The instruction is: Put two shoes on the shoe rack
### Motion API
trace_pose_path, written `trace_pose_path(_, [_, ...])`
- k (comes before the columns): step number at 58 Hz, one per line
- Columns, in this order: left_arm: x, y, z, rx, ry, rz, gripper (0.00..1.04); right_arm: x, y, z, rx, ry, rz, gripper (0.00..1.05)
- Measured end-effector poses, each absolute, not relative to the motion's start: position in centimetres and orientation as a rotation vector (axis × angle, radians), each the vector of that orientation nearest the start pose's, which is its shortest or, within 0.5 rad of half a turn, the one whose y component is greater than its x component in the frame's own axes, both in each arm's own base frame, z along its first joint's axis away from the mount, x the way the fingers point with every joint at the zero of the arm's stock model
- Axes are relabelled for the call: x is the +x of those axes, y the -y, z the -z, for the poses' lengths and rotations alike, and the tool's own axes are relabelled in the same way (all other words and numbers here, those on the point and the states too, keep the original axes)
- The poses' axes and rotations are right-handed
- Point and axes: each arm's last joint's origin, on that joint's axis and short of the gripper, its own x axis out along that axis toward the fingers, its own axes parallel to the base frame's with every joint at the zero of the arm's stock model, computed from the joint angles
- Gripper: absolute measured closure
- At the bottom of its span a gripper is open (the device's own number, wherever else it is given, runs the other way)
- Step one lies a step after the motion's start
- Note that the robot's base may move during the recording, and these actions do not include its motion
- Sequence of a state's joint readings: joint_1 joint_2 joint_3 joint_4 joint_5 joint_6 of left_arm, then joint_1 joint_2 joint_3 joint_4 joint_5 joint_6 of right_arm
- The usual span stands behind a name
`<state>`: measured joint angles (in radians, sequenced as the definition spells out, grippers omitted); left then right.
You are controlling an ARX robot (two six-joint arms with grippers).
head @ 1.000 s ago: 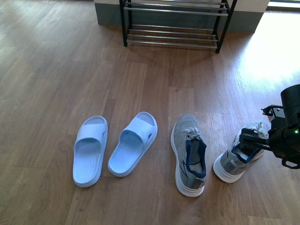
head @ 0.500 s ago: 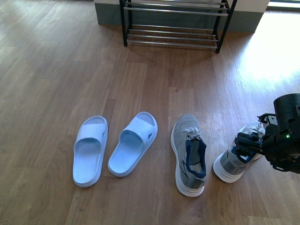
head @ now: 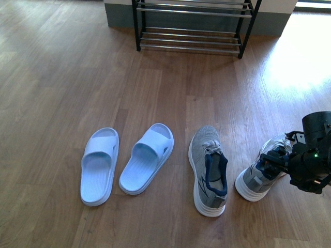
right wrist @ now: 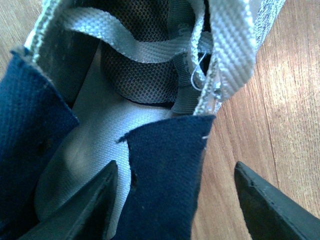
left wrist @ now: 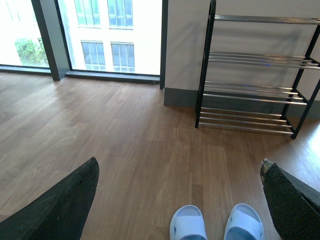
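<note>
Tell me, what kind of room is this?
Probably a hallway or entry room in a home. A shoe rack stands against the wall, slides and sneakers sit on the wood floor, and there is a tall window.

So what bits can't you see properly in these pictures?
- Front view: the black right gripper covers the opening of the right-hand grey knit sneaker.
- Front view: the top edge cuts off the black-framed, chrome-barred shoe rack.
- Left wrist view: the picture edge cuts off the pale blue rubber slide sandals.
</note>
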<state>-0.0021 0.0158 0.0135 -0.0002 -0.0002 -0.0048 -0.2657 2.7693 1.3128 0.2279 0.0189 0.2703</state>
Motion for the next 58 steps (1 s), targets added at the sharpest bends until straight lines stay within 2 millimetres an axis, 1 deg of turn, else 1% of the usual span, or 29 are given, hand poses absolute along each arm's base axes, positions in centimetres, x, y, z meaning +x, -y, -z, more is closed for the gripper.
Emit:
trace_pose_path(4, [9.8, 0.0, -16.7, -0.005, -0.002, 0.002, 0.09, 37.2, 10.1, 13.0, 0.394, -1.185, 0.401, 0.54])
trace_pose_path(5, [9.8, 0.0, -16.7, -0.005, -0.002, 0.002, 0.09, 37.2, 10.1, 13.0, 0.396, -1.184, 0.398, 0.59])
trace_pose_path(7, [9.8, 0.0, -16.7, -0.005, -0.002, 0.002, 0.09, 37.2, 10.1, 13.0, 0.396, -1.183, 0.397, 0.63])
trace_pose_path(10, [9.8, 0.0, -16.7, -0.005, -0.003, 0.002, 0.09, 37.3, 10.1, 13.0, 0.402, -1.178, 0.388, 0.72])
trace_pose_path(15, [9.8, 0.0, -16.7, -0.005, -0.002, 0.002, 0.09, 37.3, 10.1, 13.0, 0.402, -1.173, 0.387, 0.82])
trace_pose_path(23, [9.8, 0.0, -16.7, -0.005, -0.003, 0.002, 0.09, 37.2, 10.2, 13.1, 0.408, -1.160, 0.384, 1.02])
trace_pose_path(24, [9.8, 0.0, -16.7, -0.005, -0.002, 0.002, 0.09, 37.1, 10.3, 13.1, 0.409, -1.159, 0.381, 1.04])
trace_pose_path(33, [9.8, 0.0, -16.7, -0.005, -0.003, 0.002, 0.09, 36.5, 10.2, 13.1, 0.417, -1.128, 0.353, 1.04])
trace_pose_path(37, [9.8, 0.0, -16.7, -0.005, -0.002, 0.002, 0.09, 35.8, 10.0, 12.7, 0.407, -1.113, 0.322, 1.04])
trace_pose_path(41, [9.8, 0.0, -16.7, -0.005, -0.002, 0.002, 0.09, 34.9, 9.7, 11.3, 0.388, -1.086, 0.289, 1.04])
trace_pose_path(47, [9.8, 0.0, -16.7, -0.005, -0.002, 0.002, 0.09, 34.2, 9.9, 8.6, 0.366, -1.022, 0.249, 1.04])
trace_pose_path(48, [9.8, 0.0, -16.7, -0.005, -0.002, 0.002, 0.09, 34.1, 10.0, 7.6, 0.362, -1.001, 0.236, 1.04])
trace_pose_path(51, [9.8, 0.0, -16.7, -0.005, -0.002, 0.002, 0.09, 33.7, 10.3, 5.4, 0.351, -0.956, 0.219, 1.04])
trace_pose_path(52, [9.8, 0.0, -16.7, -0.005, -0.003, 0.002, 0.09, 33.4, 10.5, 4.3, 0.347, -0.933, 0.215, 1.04])
trace_pose_path(55, [9.8, 0.0, -16.7, -0.005, -0.003, 0.002, 0.09, 32.7, 10.9, 2.1, 0.337, -0.892, 0.211, 1.04])
trace_pose_path(56, [9.8, 0.0, -16.7, -0.005, -0.002, 0.002, 0.09, 32.5, 11.0, 1.8, 0.337, -0.886, 0.211, 1.04])
trace_pose_path(58, [9.8, 0.0, -16.7, -0.005, -0.002, 0.002, 0.09, 31.9, 11.3, 0.4, 0.336, -0.864, 0.212, 1.04])
